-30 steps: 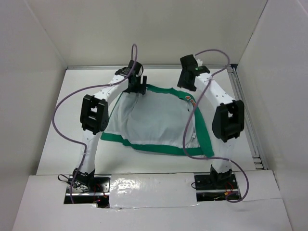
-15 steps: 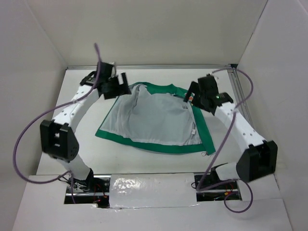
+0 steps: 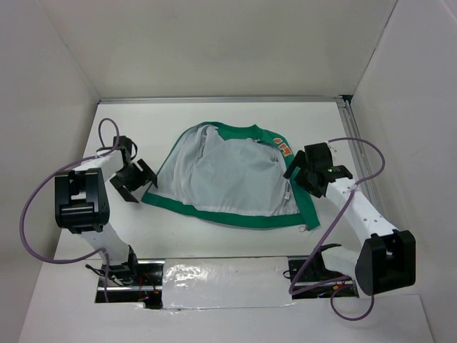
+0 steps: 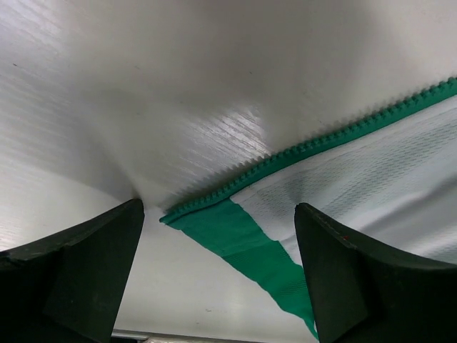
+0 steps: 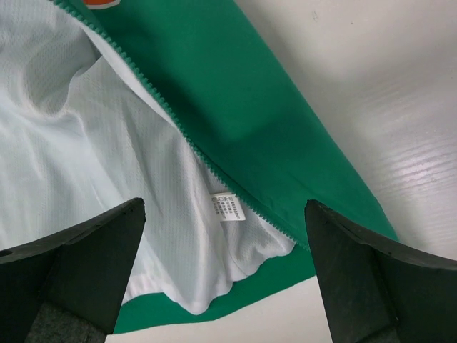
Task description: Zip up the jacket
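The green jacket (image 3: 228, 175) lies open on the white table, pale lining up, its orange patch (image 3: 283, 148) at the far right. My left gripper (image 3: 136, 180) is open and empty just left of the jacket's left hem corner (image 4: 207, 221), where the green zipper teeth (image 4: 314, 146) run. My right gripper (image 3: 301, 174) is open and empty above the jacket's right front edge; its view shows the zipper teeth (image 5: 178, 121), the lining (image 5: 86, 143) and a small white care label (image 5: 226, 206).
White walls enclose the table on three sides. A metal rail (image 3: 360, 168) runs along the right edge. Purple cables loop from both arms. The arm bases sit in a taped white panel (image 3: 225, 282) at the near edge.
Both arms have swung down and outward from the jacket's far collar to its sides. The jacket, earlier lifted at the far edge, now lies flat and let go.
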Controlling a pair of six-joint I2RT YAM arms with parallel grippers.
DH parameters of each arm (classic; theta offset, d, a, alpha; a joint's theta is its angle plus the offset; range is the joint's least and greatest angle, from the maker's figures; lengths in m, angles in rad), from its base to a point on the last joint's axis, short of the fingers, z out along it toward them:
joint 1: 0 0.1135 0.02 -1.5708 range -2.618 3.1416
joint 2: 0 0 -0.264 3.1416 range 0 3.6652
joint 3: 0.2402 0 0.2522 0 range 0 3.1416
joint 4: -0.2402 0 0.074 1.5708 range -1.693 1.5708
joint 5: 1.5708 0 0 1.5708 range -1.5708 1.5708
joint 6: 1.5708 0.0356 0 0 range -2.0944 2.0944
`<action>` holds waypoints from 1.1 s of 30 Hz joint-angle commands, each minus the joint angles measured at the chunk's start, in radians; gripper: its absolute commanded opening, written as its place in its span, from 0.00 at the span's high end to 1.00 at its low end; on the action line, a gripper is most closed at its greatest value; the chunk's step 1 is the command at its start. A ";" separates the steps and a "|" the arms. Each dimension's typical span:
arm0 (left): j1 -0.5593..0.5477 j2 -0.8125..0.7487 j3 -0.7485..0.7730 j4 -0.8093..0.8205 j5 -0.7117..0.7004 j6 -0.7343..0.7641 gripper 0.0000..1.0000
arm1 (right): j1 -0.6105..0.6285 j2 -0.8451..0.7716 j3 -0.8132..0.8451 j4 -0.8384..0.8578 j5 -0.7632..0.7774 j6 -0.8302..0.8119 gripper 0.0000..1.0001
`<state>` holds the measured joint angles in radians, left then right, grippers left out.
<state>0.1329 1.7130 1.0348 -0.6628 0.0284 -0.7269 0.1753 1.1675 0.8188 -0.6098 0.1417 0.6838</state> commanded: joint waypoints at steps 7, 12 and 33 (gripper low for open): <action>-0.088 0.082 -0.068 0.224 0.105 0.118 0.61 | -0.051 0.006 -0.067 0.096 -0.019 0.033 0.00; -0.107 -0.041 -0.044 0.201 0.097 0.084 1.00 | -0.062 -0.025 -0.079 0.094 -0.016 0.028 0.01; -1.091 -0.079 0.362 0.046 0.062 0.250 1.00 | -0.146 -0.141 -0.109 -0.008 0.010 0.036 0.00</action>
<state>-0.8715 1.5635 1.4734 -0.4934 0.0399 -0.5003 0.0441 1.0294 0.6998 -0.5938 0.1600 0.7238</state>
